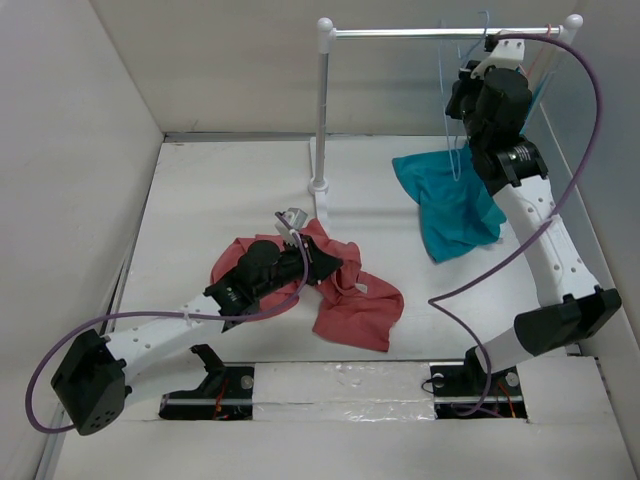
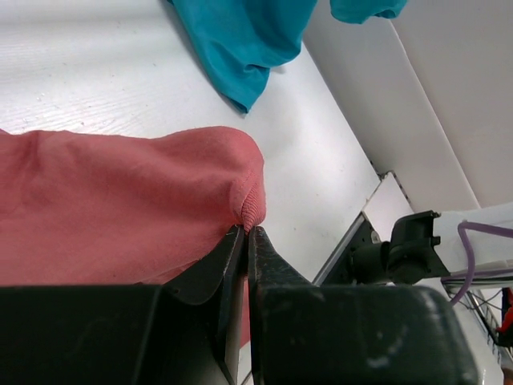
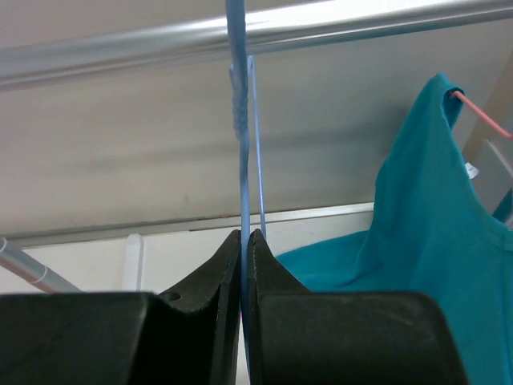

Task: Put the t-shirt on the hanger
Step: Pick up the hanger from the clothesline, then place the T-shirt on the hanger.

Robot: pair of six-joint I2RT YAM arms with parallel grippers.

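A red t-shirt point(image 1: 350, 300) lies crumpled on the white table. My left gripper point(image 1: 312, 262) is shut on its ribbed edge point(image 2: 251, 204); the left wrist view shows the jaws point(image 2: 247, 231) pinched on the cloth. The thin light-blue wire hanger point(image 1: 455, 130) hangs from the metal rail point(image 1: 420, 33) at the back right. My right gripper point(image 1: 465, 90) is raised to it and is shut on one wire point(image 3: 243, 160); the jaws point(image 3: 244, 234) close just below the rail point(image 3: 120, 56).
A teal shirt point(image 1: 450, 205) hangs from a coral hanger point(image 3: 481, 116) at the rail's right end and drapes onto the table. The rail's white post point(image 1: 322, 110) stands at back centre. White walls enclose the table on the left, back and right.
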